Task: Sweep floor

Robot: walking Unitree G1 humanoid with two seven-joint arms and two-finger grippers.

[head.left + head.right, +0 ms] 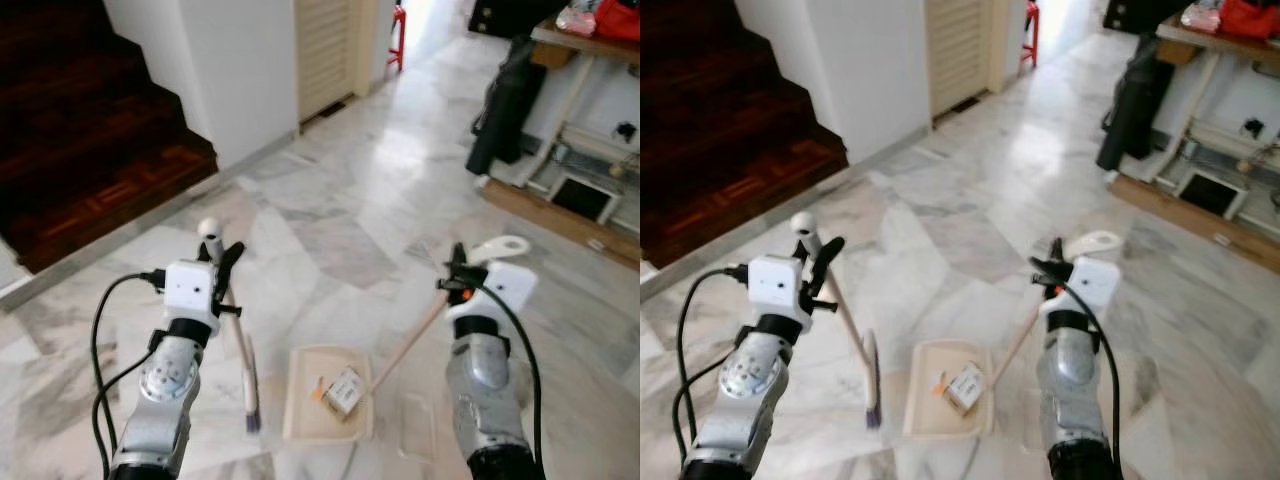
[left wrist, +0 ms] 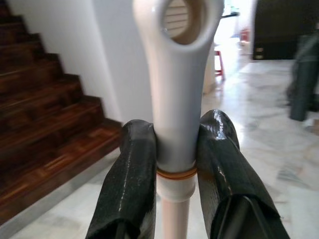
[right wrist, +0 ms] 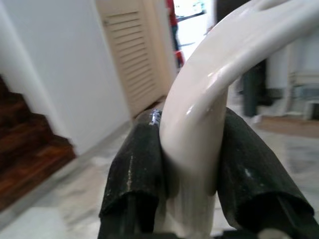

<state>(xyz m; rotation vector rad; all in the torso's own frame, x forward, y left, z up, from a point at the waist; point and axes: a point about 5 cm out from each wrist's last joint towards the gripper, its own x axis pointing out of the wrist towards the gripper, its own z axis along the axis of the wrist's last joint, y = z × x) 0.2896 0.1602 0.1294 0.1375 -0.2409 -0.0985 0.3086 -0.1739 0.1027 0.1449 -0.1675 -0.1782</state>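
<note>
Now: marble floor (image 1: 340, 210), pale w/ grey veins. Left gripper (image 1: 222, 262) clamped round top of broom handle (image 2: 175, 99); fingers (image 2: 127, 189) pressed tight on both sides of white plastic grip w/ hanging hole, just above an orange band. Broom (image 1: 240, 345) running down from that grip, slightly tilted, dark bristle head (image 1: 252, 415) on floor just left of dustpan (image 1: 300, 405). Right gripper (image 1: 456, 272) closed on white loop end of dustpan handle (image 3: 199, 119); fingers (image 3: 134, 174) squeezing curved plastic from both sides. Wooden shaft (image 1: 410, 345) slanting down-left from right gripper to cream dustpan, which lies flat on floor between the two arms. Small crumpled box-like piece of litter (image 1: 343, 392), brown/white w/ orange bit, inside dustpan near shaft end. Dark wooden stairs (image 1: 80, 130) far left, white wall (image 1: 240, 60) beside them, louvred door (image 1: 322, 50) further back. Black bag (image 1: 505, 100) leaning by table (image 1: 585, 45) at far right; red item on table, too blurred to ID.
</note>
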